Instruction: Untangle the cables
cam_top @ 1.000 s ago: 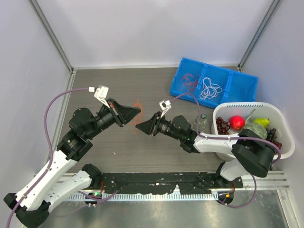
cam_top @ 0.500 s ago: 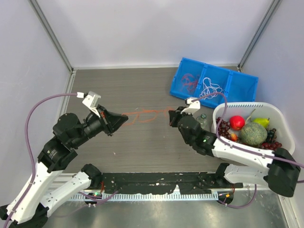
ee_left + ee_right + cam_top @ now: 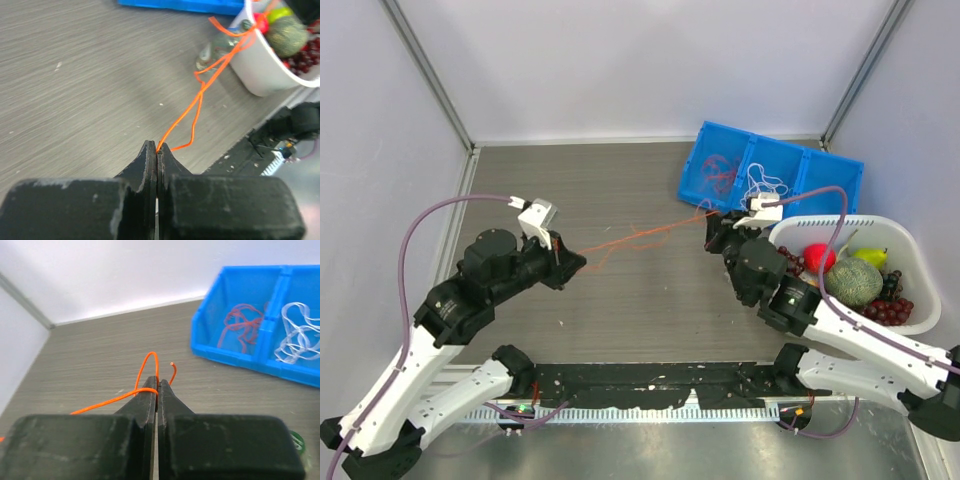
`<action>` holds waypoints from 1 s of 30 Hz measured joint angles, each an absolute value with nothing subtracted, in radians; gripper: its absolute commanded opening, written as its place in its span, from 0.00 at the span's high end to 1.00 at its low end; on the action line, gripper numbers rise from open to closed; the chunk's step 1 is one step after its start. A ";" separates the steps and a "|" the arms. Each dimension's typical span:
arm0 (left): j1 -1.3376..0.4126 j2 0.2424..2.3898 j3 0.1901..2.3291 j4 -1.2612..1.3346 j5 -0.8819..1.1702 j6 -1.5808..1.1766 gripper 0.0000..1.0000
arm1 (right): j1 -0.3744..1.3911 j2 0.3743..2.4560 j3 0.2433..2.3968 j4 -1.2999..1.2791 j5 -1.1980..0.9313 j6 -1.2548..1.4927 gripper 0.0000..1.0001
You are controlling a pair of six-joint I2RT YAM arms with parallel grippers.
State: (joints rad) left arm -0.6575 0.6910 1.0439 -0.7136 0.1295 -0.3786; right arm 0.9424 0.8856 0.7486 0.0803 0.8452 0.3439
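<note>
An orange cable (image 3: 640, 235) is stretched above the table between my two grippers, with loose loops near its middle. My left gripper (image 3: 578, 262) is shut on one end of it; the pinch shows in the left wrist view (image 3: 158, 146), with the orange cable (image 3: 200, 95) running away from the tips. My right gripper (image 3: 712, 222) is shut on the other end; in the right wrist view (image 3: 157, 382) a loop of the orange cable (image 3: 148, 360) and its free tip stick out past the tips.
A blue three-compartment bin (image 3: 770, 180) at the back right holds red cables (image 3: 717, 170) and white cables (image 3: 763, 187). A white basket (image 3: 910, 260) of fruit stands at the right. A small clear bottle (image 3: 212, 50) stands beside the basket.
The arms have drawn apart: the right gripper moved right toward the bin, the left gripper pulled back. The orange clump has been drawn out into a long line between them.
</note>
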 measured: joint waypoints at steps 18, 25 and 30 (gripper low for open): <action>-0.659 0.796 0.831 -0.366 -0.568 -0.326 0.86 | 0.927 0.751 0.701 0.229 -0.025 0.675 0.99; -0.658 0.855 0.767 -0.187 -0.739 -0.307 0.54 | 0.927 0.743 0.657 0.360 -0.192 0.861 0.99; -0.658 0.916 0.744 -0.050 -0.799 -0.271 0.32 | 0.927 0.709 0.656 0.384 -0.231 0.913 0.99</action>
